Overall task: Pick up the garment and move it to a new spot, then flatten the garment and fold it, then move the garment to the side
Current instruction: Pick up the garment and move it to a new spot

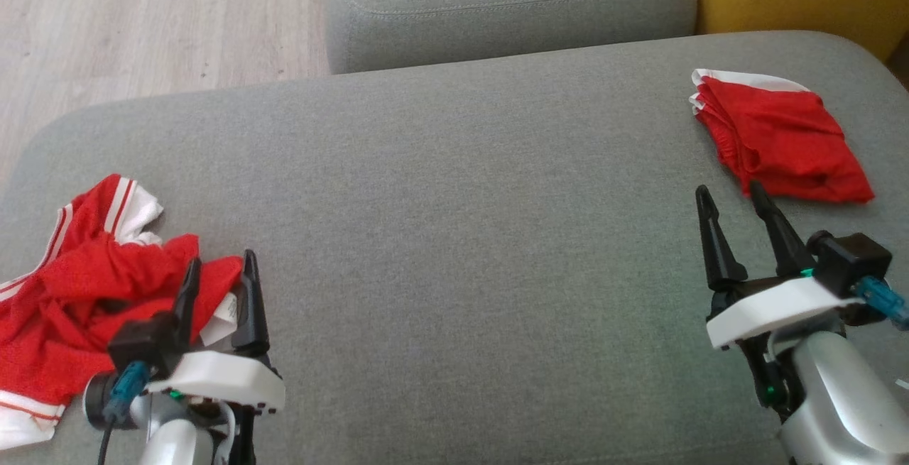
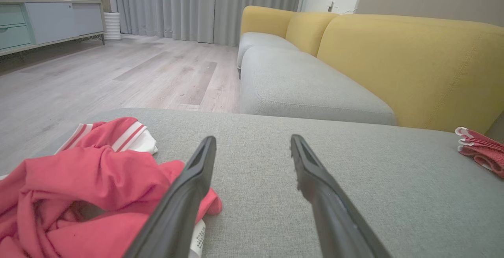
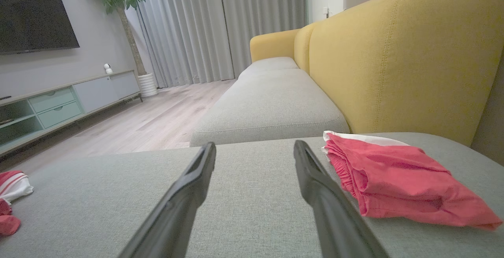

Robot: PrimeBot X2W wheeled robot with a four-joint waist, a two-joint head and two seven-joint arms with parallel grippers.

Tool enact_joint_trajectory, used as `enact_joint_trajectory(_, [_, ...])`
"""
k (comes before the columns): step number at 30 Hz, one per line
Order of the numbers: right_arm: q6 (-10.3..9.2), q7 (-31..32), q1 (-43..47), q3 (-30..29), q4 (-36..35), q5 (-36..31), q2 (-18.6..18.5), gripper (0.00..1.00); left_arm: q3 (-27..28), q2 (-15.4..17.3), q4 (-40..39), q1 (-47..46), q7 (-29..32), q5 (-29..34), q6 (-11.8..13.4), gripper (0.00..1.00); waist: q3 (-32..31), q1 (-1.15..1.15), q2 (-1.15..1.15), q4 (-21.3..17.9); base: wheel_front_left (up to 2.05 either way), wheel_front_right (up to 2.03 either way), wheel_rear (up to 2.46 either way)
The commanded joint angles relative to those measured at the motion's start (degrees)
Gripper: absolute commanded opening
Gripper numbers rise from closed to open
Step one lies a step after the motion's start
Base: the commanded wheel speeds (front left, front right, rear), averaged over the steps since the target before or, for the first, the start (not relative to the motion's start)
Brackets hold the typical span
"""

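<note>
Currently crumpled garment (image 1: 85,287), red mesh knit with white striped trim, sits at 8 o'clock on grey woven cushion (image 1: 454,238); left gripper (image 1: 221,259) spread at its 3 o'clock edge; right gripper (image 1: 729,188) spread, empty, near flat red folded garment (image 1: 781,142) at 2 o'clock.

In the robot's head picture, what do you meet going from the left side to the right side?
The crumpled red garment → left gripper, open → bare grey cushion → folded red garment. The right gripper, open, overlaps the folded one's span, so I leave it unplaced.
</note>
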Motion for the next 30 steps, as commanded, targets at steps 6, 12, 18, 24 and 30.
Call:
enact_joint_trajectory(6, [-0.04, -0.62, -0.40, 0.73, -1.43, -0.57, -0.12, 1.00, 2.68, 0.31, -1.12, -2.71, -0.30, 1.11, -0.69, 1.00, -0.10, 0.00, 0.00, 0.76, 0.00, 0.00, 0.00])
enact_joint_trajectory(12, [-0.04, -0.57, 0.11, 1.43, -1.77, -0.57, 0.22, 1.00, 3.29, 0.10, -0.66, -3.03, -0.30, 1.54, -0.47, 1.00, -0.23, 0.00, 0.00, 4.65, 0.00, 0.00, 0.00])
enact_joint_trajectory(18, [-0.04, -0.24, 0.39, 2.76, -1.93, -0.17, 0.81, 1.00, 3.87, 0.16, -0.70, -2.37, -0.30, 2.09, -0.12, 1.00, -0.36, 0.00, 0.00, 11.16, 0.00, 0.00, 0.00])
enact_joint_trajectory(24, [-0.04, -0.21, 0.55, 3.44, -1.83, 0.31, 1.36, 1.00, 4.24, 0.33, -1.13, -1.80, -0.30, 2.27, 0.31, 1.00, -0.36, 0.00, 0.00, 16.78, 0.00, 0.00, 0.00])
enact_joint_trajectory(30, [-0.04, -0.32, 0.35, 3.98, -1.94, 0.65, 1.75, 1.00, 4.77, 0.83, -1.62, -1.07, -0.25, 1.96, 0.81, 1.00, -0.28, 0.00, 0.00, 21.38, 0.00, 0.00, 0.00])
